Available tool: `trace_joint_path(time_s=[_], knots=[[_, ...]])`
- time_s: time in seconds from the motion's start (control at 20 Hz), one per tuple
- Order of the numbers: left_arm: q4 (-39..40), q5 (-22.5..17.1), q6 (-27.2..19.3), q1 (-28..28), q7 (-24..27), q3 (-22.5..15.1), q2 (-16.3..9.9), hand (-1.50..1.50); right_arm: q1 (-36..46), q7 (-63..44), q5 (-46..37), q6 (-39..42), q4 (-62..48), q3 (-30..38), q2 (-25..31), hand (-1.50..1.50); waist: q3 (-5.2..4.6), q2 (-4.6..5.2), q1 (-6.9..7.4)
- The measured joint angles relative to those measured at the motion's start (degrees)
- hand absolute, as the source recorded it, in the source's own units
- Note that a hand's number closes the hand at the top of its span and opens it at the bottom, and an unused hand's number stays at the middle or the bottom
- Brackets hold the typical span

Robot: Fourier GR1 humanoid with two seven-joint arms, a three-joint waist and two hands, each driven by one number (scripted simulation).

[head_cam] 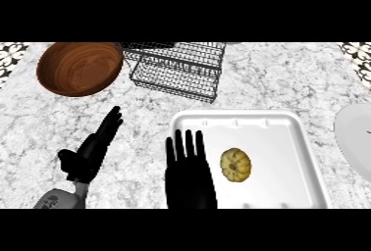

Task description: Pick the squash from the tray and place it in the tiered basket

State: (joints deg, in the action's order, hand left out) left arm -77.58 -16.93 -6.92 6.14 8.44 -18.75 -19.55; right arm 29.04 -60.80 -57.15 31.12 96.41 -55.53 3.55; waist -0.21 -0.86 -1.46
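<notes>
The squash is being left lying flat mid-tray, closer to the white tray's left rim. The right hand is being held over that rim, fingers straight and apart, gripping nothing. The left hand is being held open above the counter. The tiered basket is being kept by the far edge, next to a wooden bowl.

Left hand open, fingers straight, angled up-right, right hand flat, fingers straight, pointing up
</notes>
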Motion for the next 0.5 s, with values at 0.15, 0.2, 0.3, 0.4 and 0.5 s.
trace_joint_path(time_s=[0.15, 0.2, 0.3, 0.4, 0.5], knots=[[0.1, 0.0, 0.2, 0.7, -0.4, 0.1, 0.4, 0.00, -0.6, -1.3, -3.2, 1.3, 1.5, -0.3, -1.0, -1.50, 0.06, 0.19, 0.34], [-0.2, 0.0, 0.5, 0.3, -0.2, 0.4, 0.1, 0.00, -1.2, -1.5, -4.6, 1.7, 1.7, -0.4, -0.9, -1.50, 0.07, 0.18, 0.43], [0.1, 0.1, 0.4, 1.0, -0.7, 0.7, 0.1, 0.00, -2.3, -1.6, -7.0, 3.1, 2.0, -0.4, -1.0, -1.50, 0.08, 0.22, 0.18], [0.0, 0.2, 0.2, 0.9, -0.6, 0.7, 0.4, 0.00, -3.7, -1.5, -9.2, 4.7, 1.8, 0.6, -1.0, -1.50, 0.09, 0.26, 0.18], [-0.2, 0.5, -0.1, 1.9, -1.5, 0.7, 0.7, 0.00, -5.3, -1.5, -11.2, 5.6, 1.4, 1.4, -1.1, -1.50, 0.11, 0.36, 0.19]])
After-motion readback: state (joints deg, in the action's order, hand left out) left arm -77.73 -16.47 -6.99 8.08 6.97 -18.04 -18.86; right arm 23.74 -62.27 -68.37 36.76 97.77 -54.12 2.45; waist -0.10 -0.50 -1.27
